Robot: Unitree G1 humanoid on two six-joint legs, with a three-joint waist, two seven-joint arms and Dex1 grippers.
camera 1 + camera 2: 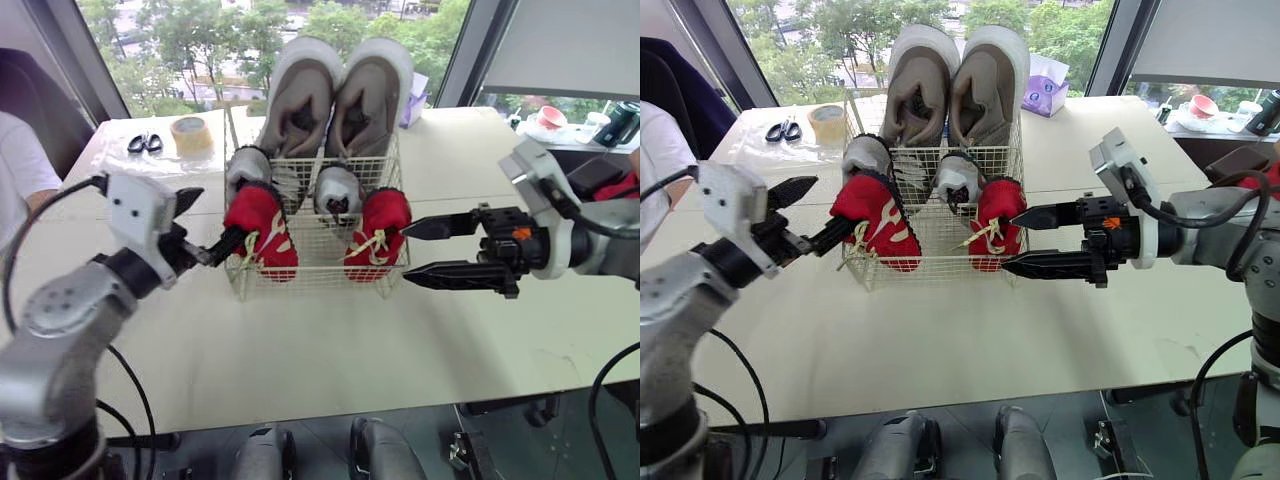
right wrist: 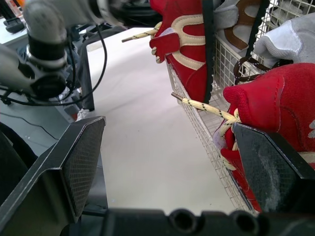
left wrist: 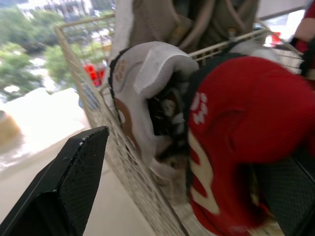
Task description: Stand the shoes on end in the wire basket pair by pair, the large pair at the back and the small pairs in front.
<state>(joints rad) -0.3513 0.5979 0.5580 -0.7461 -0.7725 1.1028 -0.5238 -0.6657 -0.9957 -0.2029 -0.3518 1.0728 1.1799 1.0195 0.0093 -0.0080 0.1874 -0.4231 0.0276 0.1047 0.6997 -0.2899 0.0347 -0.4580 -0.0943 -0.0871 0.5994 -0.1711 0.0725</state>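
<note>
Left gripper (image 1: 207, 220): fingers spread apart, one finger against the left red shoe (image 1: 262, 228), nothing clamped
Right gripper (image 1: 428, 250): fingers wide apart, empty, tips just beside the right red shoe (image 1: 378, 232)
Wire basket (image 1: 320, 262): on the table (image 1: 300, 350)
Large grey pair (image 1: 300, 100): on end at the back
Small grey pair (image 1: 245, 168): middle row, behind both red shoes

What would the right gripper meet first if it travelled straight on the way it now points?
The right gripper would likely hit the wire basket's side wall first, a red shoe just behind it; depth is unclear.
</note>
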